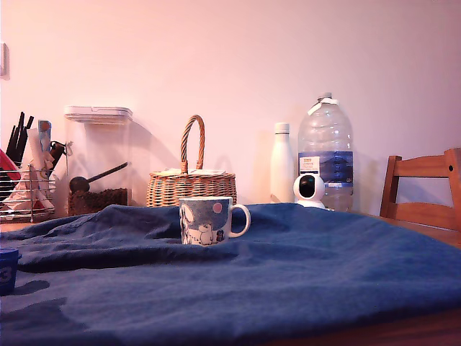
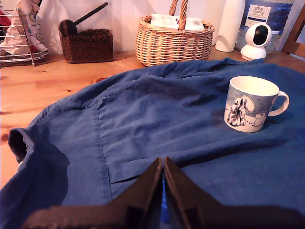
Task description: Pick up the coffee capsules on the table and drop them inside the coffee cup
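The end effector point(image 2: 163, 188), clenched with blue glimpsed between its tips, has the coffee cup point(image 2: 251, 103) ahead, upper right in the wrist frame.

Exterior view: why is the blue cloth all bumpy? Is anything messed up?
Only the cloth: it is rumpled into folds and ridges instead of lying flat on the table. The coffee cup stands upright on it, and nothing looks spilled or broken.
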